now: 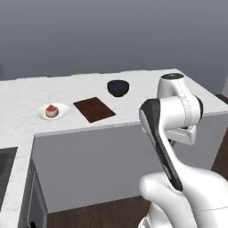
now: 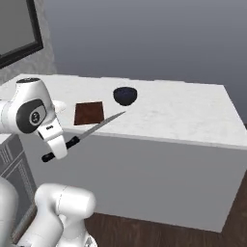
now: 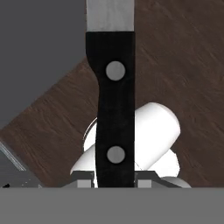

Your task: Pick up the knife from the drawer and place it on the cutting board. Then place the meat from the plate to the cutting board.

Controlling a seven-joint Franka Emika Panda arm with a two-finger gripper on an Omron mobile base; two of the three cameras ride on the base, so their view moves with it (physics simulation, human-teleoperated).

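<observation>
The hand (image 2: 61, 147) grips the knife (image 2: 84, 133) by its handle, off the worktop (image 2: 183, 113). Cutting board (image 1: 94, 109) is bare; meat (image 1: 52, 110) remains on plate (image 1: 62, 114).

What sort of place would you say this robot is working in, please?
Most likely a simulated kitchen: a white marble-look counter carries a cutting board, a plate with meat and a dark bowl.

Knife (image 2: 82, 136) tilted midair; meat (image 1: 52, 110) on plate (image 1: 62, 113); board (image 1: 94, 109) bare.
</observation>
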